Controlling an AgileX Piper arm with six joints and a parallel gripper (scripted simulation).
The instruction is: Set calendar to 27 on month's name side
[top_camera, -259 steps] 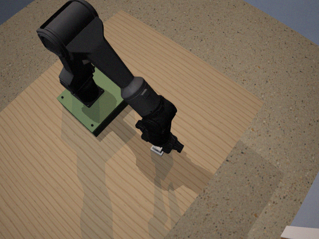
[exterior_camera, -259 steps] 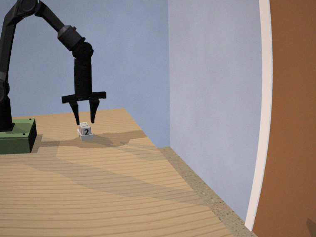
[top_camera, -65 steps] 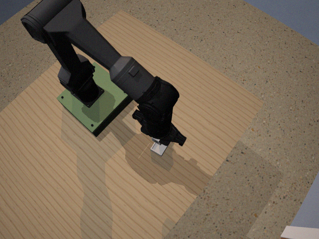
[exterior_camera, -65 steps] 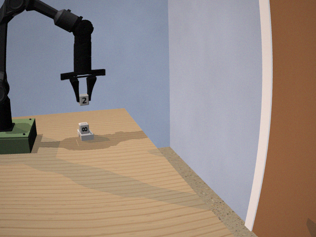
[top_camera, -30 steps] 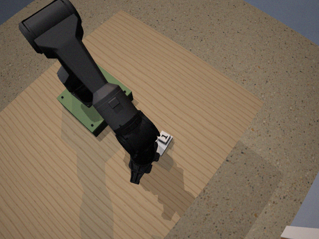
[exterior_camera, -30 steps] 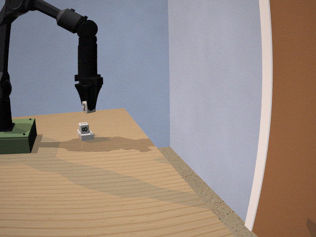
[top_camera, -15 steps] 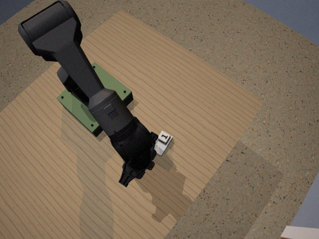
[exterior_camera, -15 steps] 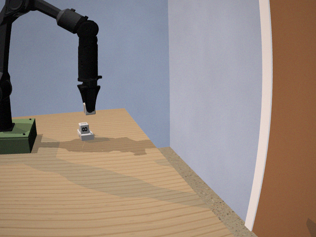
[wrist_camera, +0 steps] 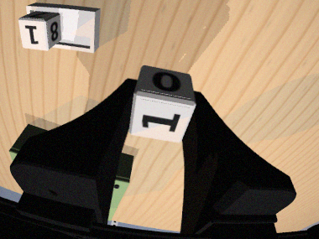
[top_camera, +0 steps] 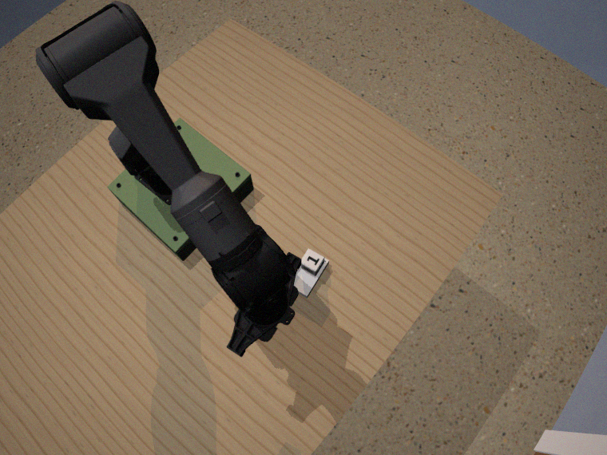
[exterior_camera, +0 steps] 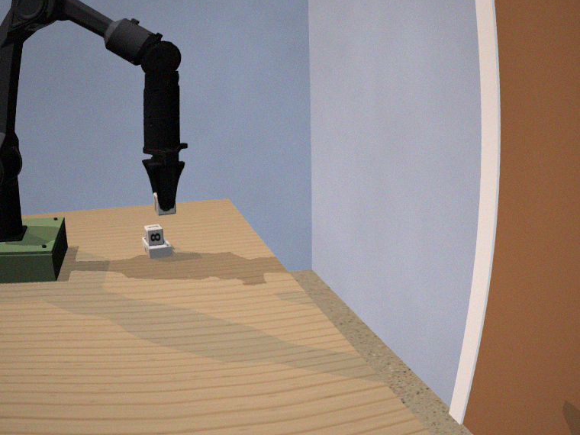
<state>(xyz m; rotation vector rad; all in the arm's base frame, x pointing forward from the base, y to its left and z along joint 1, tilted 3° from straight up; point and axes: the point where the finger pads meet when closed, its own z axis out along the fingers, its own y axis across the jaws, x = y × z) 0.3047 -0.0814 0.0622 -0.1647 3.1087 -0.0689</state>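
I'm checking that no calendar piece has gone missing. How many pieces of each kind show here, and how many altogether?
Number cubes: 2, one held in the pincer above the table, cube in the pincer, and one standing in the tray, cube in the tray.
Trays: 1, the white tray flat on the table.
Total: 3 pieces.
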